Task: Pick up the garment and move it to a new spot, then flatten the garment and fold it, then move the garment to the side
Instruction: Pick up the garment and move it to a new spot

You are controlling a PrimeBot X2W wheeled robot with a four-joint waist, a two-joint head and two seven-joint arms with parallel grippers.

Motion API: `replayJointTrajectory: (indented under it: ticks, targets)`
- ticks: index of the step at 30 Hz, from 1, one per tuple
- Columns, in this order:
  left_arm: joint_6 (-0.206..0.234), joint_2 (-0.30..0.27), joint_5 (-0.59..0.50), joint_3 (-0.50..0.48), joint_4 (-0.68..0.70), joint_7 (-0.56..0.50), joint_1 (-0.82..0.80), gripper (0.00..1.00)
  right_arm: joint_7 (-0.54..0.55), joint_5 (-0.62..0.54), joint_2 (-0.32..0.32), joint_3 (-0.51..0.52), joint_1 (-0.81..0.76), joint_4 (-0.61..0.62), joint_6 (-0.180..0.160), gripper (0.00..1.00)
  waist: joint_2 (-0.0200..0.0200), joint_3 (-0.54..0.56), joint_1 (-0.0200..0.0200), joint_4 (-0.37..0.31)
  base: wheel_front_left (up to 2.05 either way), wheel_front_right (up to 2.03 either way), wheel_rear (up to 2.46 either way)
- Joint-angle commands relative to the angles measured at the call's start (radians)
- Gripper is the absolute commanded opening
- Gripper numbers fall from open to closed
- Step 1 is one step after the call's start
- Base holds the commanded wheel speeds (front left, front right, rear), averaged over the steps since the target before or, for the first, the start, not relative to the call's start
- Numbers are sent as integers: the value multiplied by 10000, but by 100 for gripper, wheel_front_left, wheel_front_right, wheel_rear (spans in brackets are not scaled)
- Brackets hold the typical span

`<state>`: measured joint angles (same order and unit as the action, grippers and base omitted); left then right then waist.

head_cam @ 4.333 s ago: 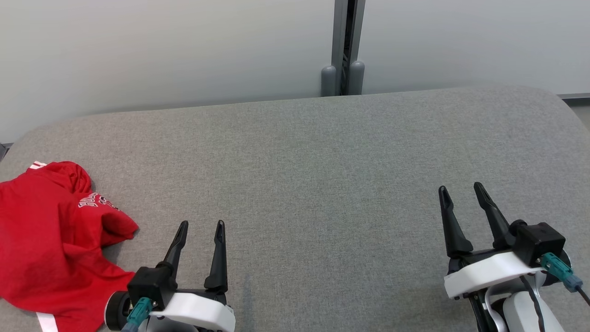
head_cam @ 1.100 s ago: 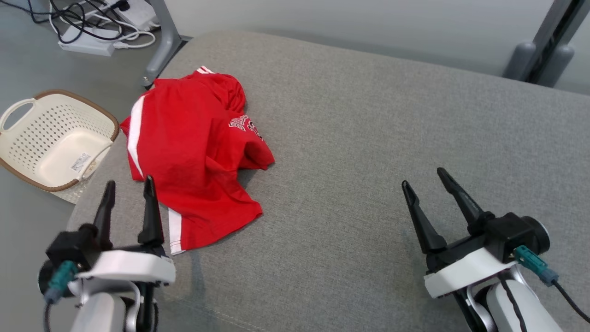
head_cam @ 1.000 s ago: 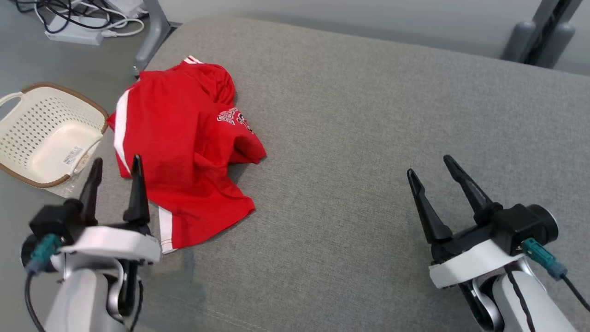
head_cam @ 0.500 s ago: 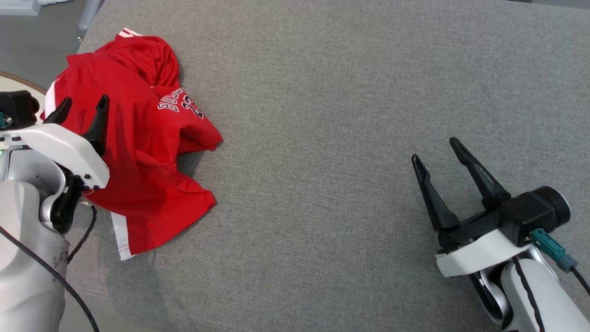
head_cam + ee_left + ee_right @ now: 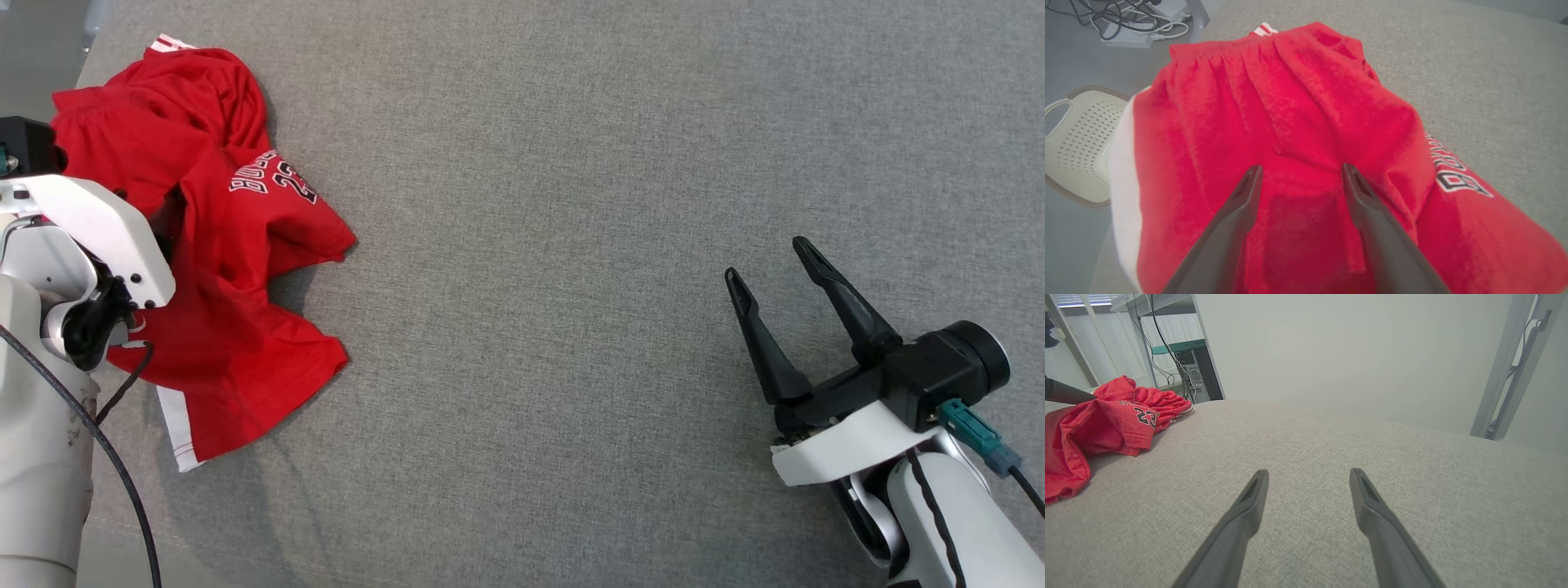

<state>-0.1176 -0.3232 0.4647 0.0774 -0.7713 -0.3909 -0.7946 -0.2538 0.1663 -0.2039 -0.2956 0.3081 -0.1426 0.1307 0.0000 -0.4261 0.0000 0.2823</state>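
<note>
Left tool (image 5: 1301,166) — dark tapered jaws spread wide, gripping nothing — apparently touches the rumpled red jersey garment (image 5: 1298,94).

The garment (image 5: 1106,424) reads "23" — adjoining letters unclear.

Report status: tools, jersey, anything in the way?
Left tool open, poised over crumpled red jersey, no grip yet. Right tool open above grey padded surface, apart from jersey. Cream basket beyond jersey, not in path.
</note>
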Motion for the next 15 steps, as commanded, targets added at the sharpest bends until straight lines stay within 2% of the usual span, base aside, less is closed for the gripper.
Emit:
replayJointTrajectory:
  ticks: [1, 2, 3, 8, 15]
  targets:
    - [30, -57, 40, 11, -131, -109, -194, 100, 20, -57, -86, 2, 79, 57, 1, 100, 0, -39, 0, -32, 0, 0, 0]
    - [33, -77, 50, 12, -226, -165, -246, 53, 28, -61, -92, 2, 97, 55, 1, 100, 0, -61, 0, -47, 0, 0, 0]
    - [46, -90, 79, 17, -328, -225, -283, 0, 19, -59, -95, 7, 111, 53, 1, 100, 0, -78, 0, -59, 0, 0, 0]
    - [59, -177, 134, -22, -521, 24, -424, 0, -4, -36, -92, 66, 93, -16, 1, 100, 0, -57, 0, -64, 0, 0, 0]
    - [99, -288, 333, -338, -310, 1060, -443, 0, -50, 48, 46, 90, 49, -241, 1, 100, 0, 405, 0, 21, 0, 0, 0]
